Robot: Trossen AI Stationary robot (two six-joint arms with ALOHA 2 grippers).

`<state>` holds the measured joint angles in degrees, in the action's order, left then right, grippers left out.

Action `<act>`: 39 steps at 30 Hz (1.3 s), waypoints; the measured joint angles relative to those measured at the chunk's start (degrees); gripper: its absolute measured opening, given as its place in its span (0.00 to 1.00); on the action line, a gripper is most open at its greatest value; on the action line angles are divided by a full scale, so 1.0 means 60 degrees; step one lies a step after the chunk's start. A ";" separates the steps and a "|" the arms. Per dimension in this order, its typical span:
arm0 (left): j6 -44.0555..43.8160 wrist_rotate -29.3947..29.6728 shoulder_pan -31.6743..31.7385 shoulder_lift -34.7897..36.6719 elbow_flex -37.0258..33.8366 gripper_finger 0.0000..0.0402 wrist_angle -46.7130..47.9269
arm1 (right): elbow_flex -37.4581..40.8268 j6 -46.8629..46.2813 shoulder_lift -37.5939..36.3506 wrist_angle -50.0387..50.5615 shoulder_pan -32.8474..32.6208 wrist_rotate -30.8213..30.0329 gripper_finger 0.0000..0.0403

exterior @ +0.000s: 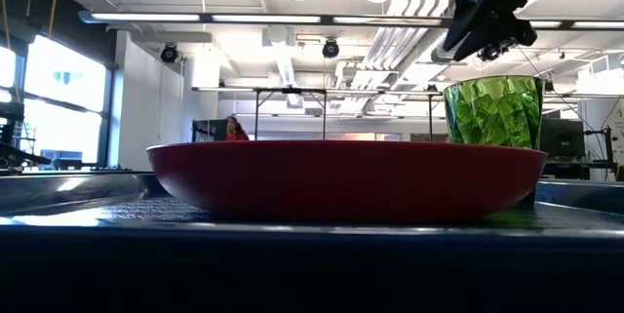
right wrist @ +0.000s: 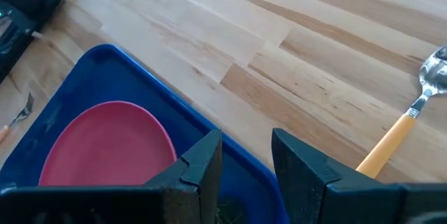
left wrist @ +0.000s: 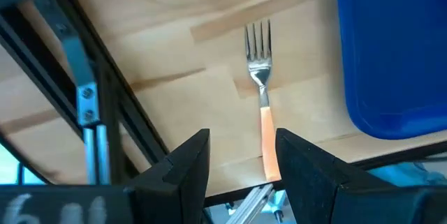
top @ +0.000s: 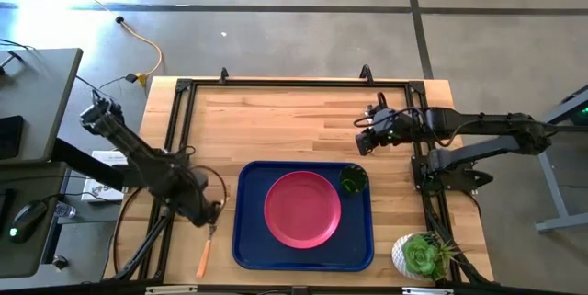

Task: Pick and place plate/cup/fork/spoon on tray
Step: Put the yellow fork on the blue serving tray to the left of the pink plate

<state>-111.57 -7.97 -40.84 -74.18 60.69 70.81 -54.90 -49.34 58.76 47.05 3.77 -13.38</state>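
Observation:
The pink-red plate (top: pixel 302 209) lies in the middle of the dark blue tray (top: pixel 253 240). The green cup (top: pixel 353 180) stands upright in the tray's far right corner, beside the plate (exterior: pixel 341 176). The fork (left wrist: pixel 260 84) lies on the wood left of the tray, its orange handle (top: pixel 204 258) toward the near edge. My left gripper (left wrist: pixel 242 144) is open over the fork, a finger on either side of the handle, touching nothing. My right gripper (right wrist: pixel 246 144) is open and empty, above the table beyond the cup. The spoon (right wrist: pixel 401 123) lies on the wood near it.
A white pot with a green succulent (top: pixel 420 256) stands at the near right corner. A black metal frame (top: pixel 179 120) runs along the table's edges. Bare wood lies between the tray and the far edge.

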 joint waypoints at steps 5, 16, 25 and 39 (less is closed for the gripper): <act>-0.0885 -0.0004 -0.0571 -0.0843 0.0000 0.38 -0.0792 | 0.0002 0.0297 0.0000 -0.0167 0.0121 0.0195 0.29; -0.2518 0.0000 -0.1322 -0.2047 0.0000 0.38 -0.1901 | 0.0002 0.0558 0.0000 -0.0259 0.0375 0.0506 0.29; -0.3061 0.0000 -0.1501 -0.2898 0.0004 0.38 -0.2805 | 0.0002 0.0809 0.0000 -0.0270 0.0375 0.0516 0.29; -0.3722 -0.0124 -0.1526 -0.4047 0.0004 0.38 -0.3371 | 0.0002 0.0813 0.0000 -0.0271 0.0375 0.0516 0.29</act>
<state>-133.90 -8.71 -50.00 -98.47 60.71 50.58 -54.89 -44.47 58.76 45.42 6.02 -10.28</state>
